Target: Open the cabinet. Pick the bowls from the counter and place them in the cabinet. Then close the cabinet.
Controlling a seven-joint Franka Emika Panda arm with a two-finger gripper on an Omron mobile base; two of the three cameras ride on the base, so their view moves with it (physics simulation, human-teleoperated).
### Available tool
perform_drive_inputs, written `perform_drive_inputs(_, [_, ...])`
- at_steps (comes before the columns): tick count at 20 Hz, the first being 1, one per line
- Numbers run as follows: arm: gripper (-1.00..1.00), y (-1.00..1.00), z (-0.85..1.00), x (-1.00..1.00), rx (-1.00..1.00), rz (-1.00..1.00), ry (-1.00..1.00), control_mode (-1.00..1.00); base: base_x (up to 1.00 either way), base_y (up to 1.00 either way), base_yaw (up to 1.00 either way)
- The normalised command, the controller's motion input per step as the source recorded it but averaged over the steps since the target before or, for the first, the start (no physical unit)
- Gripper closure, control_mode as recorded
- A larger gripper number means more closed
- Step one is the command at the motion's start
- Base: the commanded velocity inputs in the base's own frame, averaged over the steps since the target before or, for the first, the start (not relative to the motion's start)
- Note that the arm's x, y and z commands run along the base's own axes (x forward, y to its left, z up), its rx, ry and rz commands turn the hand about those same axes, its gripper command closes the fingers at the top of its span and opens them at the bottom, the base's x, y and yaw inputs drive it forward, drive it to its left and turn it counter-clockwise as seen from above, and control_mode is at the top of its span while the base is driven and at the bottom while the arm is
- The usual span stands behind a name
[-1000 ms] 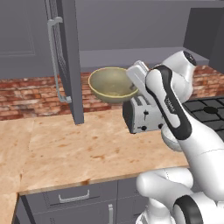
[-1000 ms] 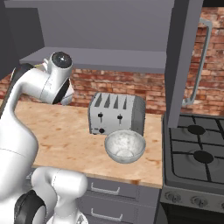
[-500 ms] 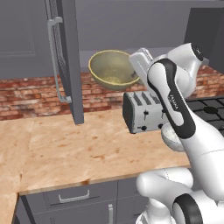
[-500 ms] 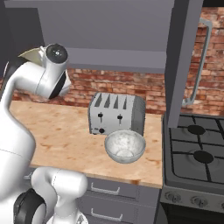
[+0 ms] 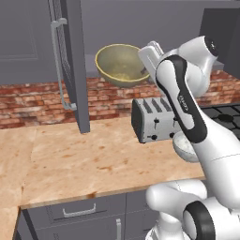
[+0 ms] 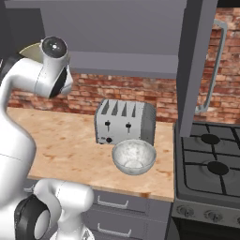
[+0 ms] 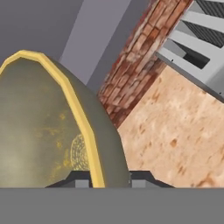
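Gripping the olive bowl (image 5: 121, 64) by its rim, the gripper (image 7: 105, 178) holds it tilted, high above the counter, to the left of the toaster (image 5: 153, 119) at the worktop's (image 5: 84, 159) back edge.

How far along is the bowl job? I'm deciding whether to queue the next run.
Done: the cabinet doors stand open. In hand: the gripper is shut on the rim of the olive bowl, held tilted in the air to the left of the toaster. Left: set it in the cabinet, then fetch the white marbled bowl, which sits on the counter in front of the toaster, and close the doors.
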Motion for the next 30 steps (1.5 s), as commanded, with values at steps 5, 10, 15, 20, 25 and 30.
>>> perform_drive_inputs(5, [1.0,0.0,0.19,0.16,0.01,-0.05,0.0,-1.0,0.0,0.0,0.0])
perform_drive_inputs(10, [1.0,0.0,0.02,0.25,0.01,-0.04,0.01,-1.0,0.0,0.0,0.0])
perform_drive_inputs(15, [1.0,0.0,0.0,0.38,0.0,-0.04,0.02,-1.0,0.0,0.0,0.0])
perform_drive_inputs(20, [1.0,0.0,0.0,0.37,0.0,0.0,0.0,-1.0,0.0,0.0,0.0])
perform_drive_inputs(25, [1.0,0.0,0.0,0.51,0.0,0.0,0.05,-1.0,0.0,0.0,0.0])
perform_drive_inputs(30, [1.0,0.03,0.0,0.52,0.0,0.0,0.08,-1.0,0.0,0.0,0.0])
